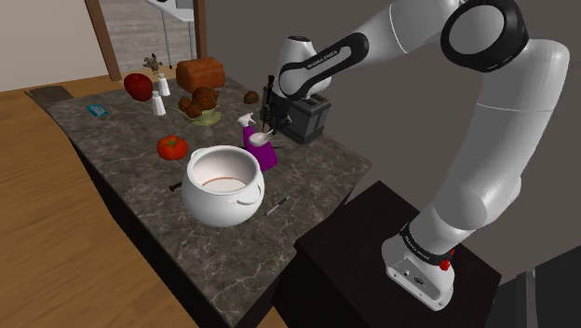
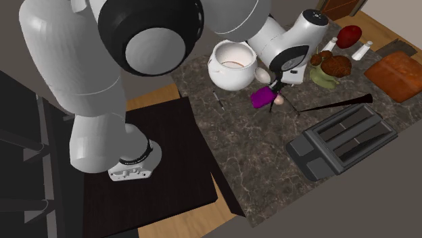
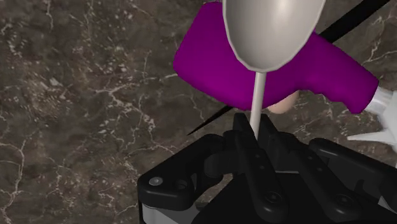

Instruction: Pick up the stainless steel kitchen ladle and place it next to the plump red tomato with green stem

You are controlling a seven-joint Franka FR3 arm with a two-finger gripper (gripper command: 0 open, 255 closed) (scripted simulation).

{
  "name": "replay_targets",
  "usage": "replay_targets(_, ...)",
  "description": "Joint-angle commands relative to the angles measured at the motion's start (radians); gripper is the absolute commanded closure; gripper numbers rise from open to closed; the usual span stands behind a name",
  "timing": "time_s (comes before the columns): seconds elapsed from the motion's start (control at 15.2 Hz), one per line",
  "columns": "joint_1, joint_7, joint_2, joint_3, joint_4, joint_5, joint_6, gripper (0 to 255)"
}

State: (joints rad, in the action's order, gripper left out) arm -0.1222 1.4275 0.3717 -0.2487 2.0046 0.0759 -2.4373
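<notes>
1. Step in hand: the carry. The gripper (image 3: 254, 137) is closed tight on the thin handle of the ladle (image 3: 270, 32). The ladle's pale bowl hangs over the purple spray bottle (image 3: 210, 63), near the black toaster (image 2: 341, 138).
2. Goal. The tomato (image 1: 171, 146), with its green stem, sits on the counter (image 1: 307, 177) toward the shoulder view's left. It is just behind the white pot (image 1: 222, 186) and well apart from the ladle.
3. Next move, as judged: carry the ladle leftward in the shoulder view, high enough to pass the spray bottle and the pot's rim. Then lower it onto bare counter beside the tomato — not on it — and release.
4. Count: one ladle, one tomato, one pot, one spray bottle, one toaster and two white shakers (image 1: 164, 86). One darker red fruit (image 1: 139, 86) stands farther back — not to be mistaken for the target.
</notes>
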Motion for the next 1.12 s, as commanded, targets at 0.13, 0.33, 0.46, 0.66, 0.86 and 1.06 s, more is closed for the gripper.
replay_targets(0.13,0.047,0.042,0.135,0.01,-0.216,0.032,0.084,255)
replay_targets(0.33,0.086,0.066,0.245,0.018,-0.399,0.05,0.158,255)
replay_targets(0.46,0.113,0.077,0.326,0.023,-0.538,0.06,0.215,255)
replay_targets(0.66,0.156,0.086,0.459,0.031,-0.771,0.071,0.315,255)
replay_targets(0.86,0.157,0.087,0.478,0.035,-0.764,0.073,0.288,255)
replay_targets(1.06,0.159,0.088,0.499,0.038,-0.759,0.077,0.262,255)
